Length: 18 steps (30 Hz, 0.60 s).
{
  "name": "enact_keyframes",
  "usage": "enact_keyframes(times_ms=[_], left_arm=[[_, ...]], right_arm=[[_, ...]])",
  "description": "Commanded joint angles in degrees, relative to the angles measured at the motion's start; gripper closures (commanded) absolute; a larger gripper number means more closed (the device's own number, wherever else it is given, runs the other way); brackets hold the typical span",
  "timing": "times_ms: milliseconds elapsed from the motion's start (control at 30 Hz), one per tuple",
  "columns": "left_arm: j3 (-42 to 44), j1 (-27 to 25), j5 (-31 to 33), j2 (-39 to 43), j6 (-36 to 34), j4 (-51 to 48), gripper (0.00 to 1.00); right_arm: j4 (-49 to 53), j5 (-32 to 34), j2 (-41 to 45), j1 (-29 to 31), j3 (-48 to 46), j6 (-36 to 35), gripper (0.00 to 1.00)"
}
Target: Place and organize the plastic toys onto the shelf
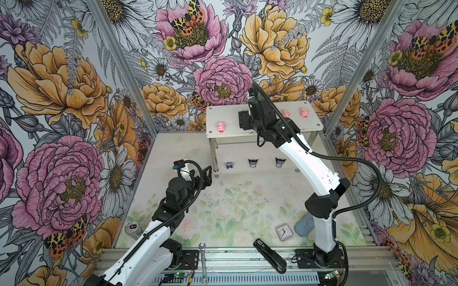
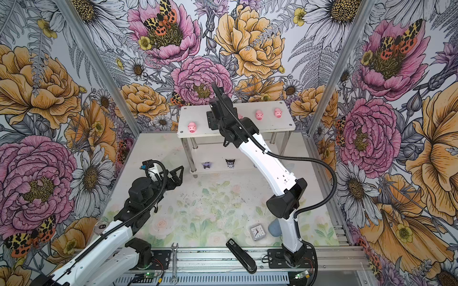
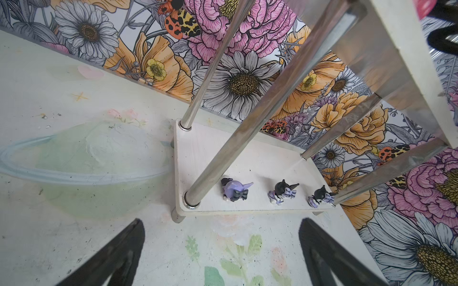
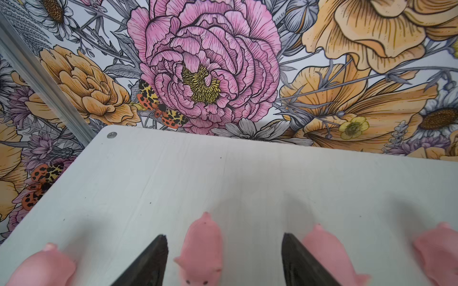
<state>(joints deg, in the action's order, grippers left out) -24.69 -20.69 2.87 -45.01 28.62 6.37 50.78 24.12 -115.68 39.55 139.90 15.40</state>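
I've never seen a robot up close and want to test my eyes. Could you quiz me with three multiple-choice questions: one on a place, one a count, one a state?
1. On which tier of the shelf do the black-eared figurines stand? A. upper B. lower C. some on each
2. How many of them are there? A. one B. five C. three
3. How is the right tool by the pigs? A. open B. shut on a pig C. shut on a figurine
Answers: B, the left wrist view shows all in a row on the lower tier; C, three stand there; A, its jaws stand apart, one pig between them ungripped.
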Motion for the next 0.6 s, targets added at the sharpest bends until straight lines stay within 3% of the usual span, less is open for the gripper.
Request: enact_keyframes(times_ms=[0, 167, 567], left_arm=[[0.6, 0.6, -1.6, -0.4, 0.7, 1.7, 0.01], [0.7, 1.0, -1.8, -0.8, 0.8, 1.9, 0.01], [0.8, 1.6, -2.5, -1.7, 1.2, 2.8, 0.01]], right_arm=[[0.6, -3.7, -1.8, -0.7, 1.4, 1.6, 0.26], [1.0, -4.5, -3.3, -1.2, 2.7, 2.1, 0.26], [1.3, -6.9, -4.4, -2.1, 3.1, 3.4, 0.54]])
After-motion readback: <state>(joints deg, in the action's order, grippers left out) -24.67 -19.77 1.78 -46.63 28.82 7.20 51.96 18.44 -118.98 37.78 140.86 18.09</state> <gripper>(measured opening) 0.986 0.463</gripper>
